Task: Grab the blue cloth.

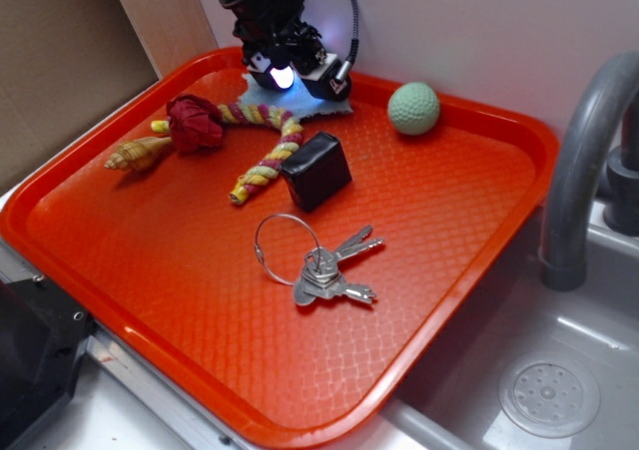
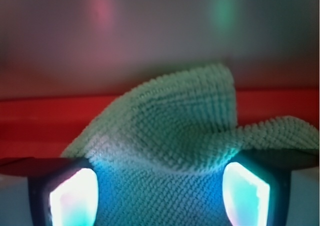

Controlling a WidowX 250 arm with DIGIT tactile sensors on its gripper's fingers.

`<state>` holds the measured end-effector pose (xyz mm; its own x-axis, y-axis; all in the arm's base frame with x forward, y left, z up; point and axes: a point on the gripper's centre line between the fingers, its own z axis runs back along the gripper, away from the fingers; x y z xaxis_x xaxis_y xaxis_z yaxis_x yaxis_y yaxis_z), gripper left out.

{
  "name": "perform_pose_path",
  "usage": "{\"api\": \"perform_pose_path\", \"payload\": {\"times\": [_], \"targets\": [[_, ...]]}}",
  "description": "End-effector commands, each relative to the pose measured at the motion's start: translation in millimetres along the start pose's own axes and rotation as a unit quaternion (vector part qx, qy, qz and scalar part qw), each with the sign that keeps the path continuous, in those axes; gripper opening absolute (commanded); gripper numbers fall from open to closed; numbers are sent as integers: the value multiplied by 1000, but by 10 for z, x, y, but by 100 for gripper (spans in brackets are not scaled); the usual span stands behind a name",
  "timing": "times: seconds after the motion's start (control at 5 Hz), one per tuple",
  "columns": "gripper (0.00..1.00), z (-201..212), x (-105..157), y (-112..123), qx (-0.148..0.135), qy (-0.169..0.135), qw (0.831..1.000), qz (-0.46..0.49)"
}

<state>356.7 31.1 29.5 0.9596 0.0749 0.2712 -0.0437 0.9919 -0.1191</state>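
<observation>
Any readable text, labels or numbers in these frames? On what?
None readable.
Black box: no label visible.
Keys: any stamping too small to read.
Claw over the blue cloth: no markings visible.
Tray: embossed pattern only, no text.

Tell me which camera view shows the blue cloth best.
The wrist view: the blue cloth fills the frame, bunched up between the gripper fingers. In the exterior view only its edge shows beneath the gripper.
</observation>
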Motion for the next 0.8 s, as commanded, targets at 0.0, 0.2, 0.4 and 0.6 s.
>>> {"api": "perform_pose_path", "payload": {"times": [0.0,0.2,0.4,0.6], "targets": [[0,-153,94,-31,46,-5,999,2],[0,-164,92,-3,57,-8,998,1],[0,-292,63,136,72,7,997,15],[0,-306,88,230,70,13,997,31]]}}
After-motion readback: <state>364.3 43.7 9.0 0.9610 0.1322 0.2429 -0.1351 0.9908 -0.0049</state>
